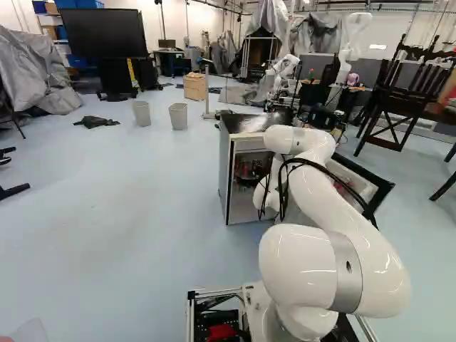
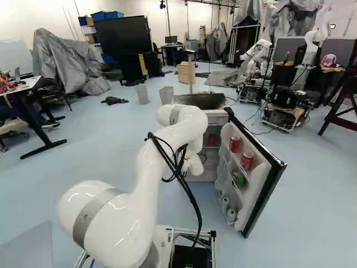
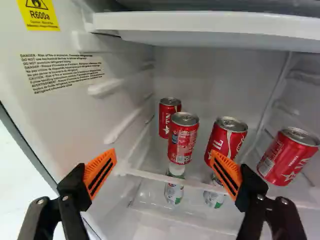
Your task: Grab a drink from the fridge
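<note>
Arm (image 1: 342, 206) is at the fridge (image 1: 225, 171), door (image 2: 270, 192) swung wide. Gripper (image 3: 163, 170) has fingers spread, nothing in grip. Drinks: 4 red cans upright on the shelf (image 3: 150, 175), just ahead. Front can (image 3: 182, 140) lies ahead of the gap btwn fingers, back can (image 3: 165, 119) partly hidden behind it, nearer the wall (image 3: 125, 90). Mid can (image 3: 226, 136) and far can (image 3: 289, 156) are on the side away from the wall. Front can = best pick imo.

Handling: prob full, so moderate wt. Thin alu, stiff if sealed but dents under too much squeeze. Prob cold, maybe slick w/ condensation; pads should hold OK. Take it round the straight body, approx mid-height, one pad each side. Avoid the tapered top. Firm, not hard.

Room: finger away from the wall lines up w/ mid can, so it could knock it going in. Gap btwn front & mid cans looks OK for one finger if centred. Other finger needs to stay off the wall ribs (image 3: 122, 127). Top lip (image 3: 210, 35) overhangs, so keep the lift small; just clear the shelf edge, then back straight out. Back can is close behind, so don't overreach. On exit watch the door and its racks, cans there too (image 2: 235, 144).

Next: align, ease in, close.
</note>
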Tool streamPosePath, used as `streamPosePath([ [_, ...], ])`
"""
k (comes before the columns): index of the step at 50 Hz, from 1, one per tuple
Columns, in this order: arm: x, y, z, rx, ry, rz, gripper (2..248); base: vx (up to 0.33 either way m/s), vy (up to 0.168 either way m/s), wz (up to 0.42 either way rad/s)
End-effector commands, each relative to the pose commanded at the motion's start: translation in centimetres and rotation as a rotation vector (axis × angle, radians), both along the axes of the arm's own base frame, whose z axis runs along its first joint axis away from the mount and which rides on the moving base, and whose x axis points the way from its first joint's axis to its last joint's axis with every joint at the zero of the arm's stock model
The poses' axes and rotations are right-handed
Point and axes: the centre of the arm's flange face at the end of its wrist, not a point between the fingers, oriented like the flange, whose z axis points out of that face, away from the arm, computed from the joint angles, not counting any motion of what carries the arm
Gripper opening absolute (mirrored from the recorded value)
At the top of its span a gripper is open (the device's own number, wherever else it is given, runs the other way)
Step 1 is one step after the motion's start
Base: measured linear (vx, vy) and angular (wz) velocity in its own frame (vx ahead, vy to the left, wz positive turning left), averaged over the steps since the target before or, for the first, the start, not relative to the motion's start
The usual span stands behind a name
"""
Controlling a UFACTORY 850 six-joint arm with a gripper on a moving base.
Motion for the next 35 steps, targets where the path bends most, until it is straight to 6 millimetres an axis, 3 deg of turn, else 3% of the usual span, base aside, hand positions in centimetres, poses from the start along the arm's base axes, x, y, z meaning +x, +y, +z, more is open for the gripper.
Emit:
streamPosePath([
  [35,0.74,-0.05,-0.26,-0.001,-0.013,0.002,247,0.000,0.000,0.000],
])
